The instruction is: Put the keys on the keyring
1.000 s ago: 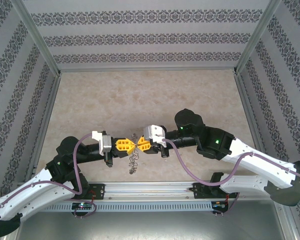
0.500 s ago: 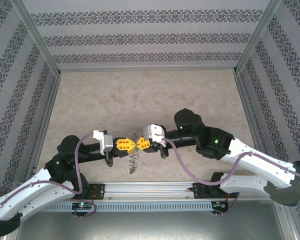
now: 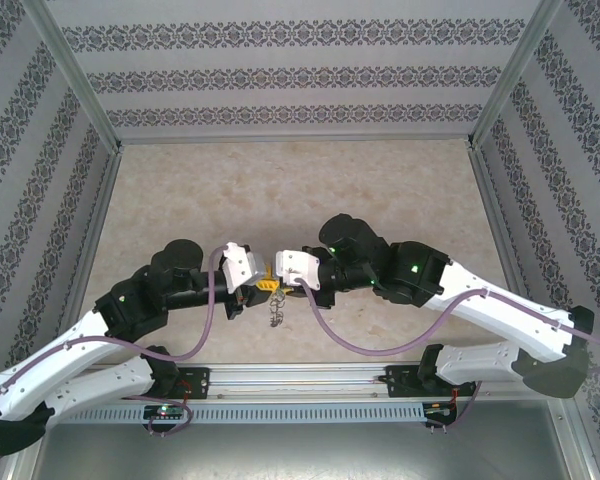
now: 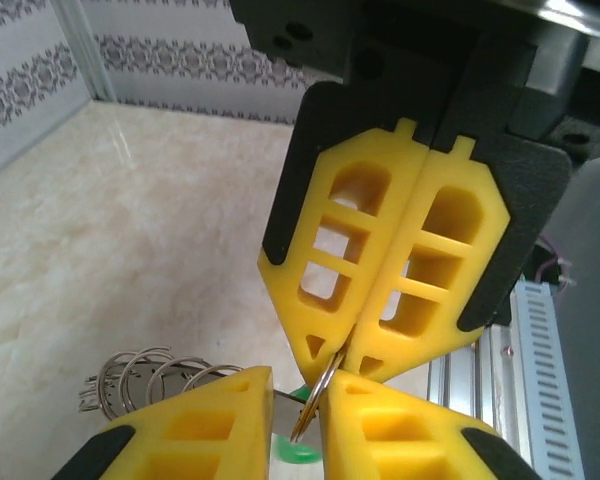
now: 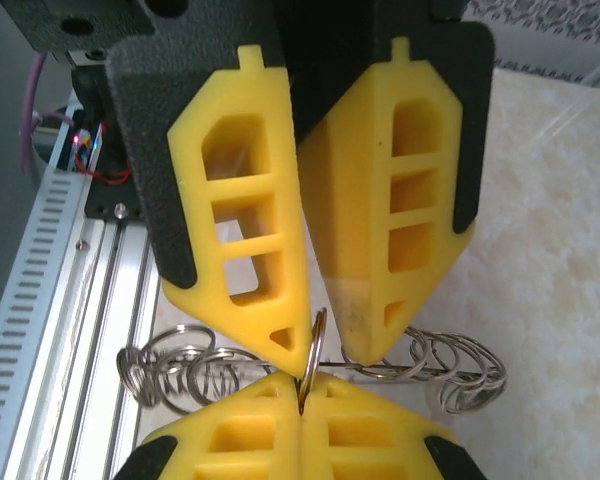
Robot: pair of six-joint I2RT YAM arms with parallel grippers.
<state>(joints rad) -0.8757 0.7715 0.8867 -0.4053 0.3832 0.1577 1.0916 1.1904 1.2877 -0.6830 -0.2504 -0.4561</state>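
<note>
- The keyring hangs over the counter, just beyond the middle of the aluminium rail, where the two grippers meet tip to tip.
- It is thin silvery wire: one ring seen edge-on, with a bunch of small round wire loops strung along it like a loose coil.
- The right gripper, beyond the rail, has its yellow fingers pressed together, and the ring's edge is caught in the seam.
- The left gripper faces it. Its fingers stand narrowly apart with the ring in the gap, and I cannot tell whether they pinch it.
- A bright green tag peeks out just under the left gripper's fingers.
</note>
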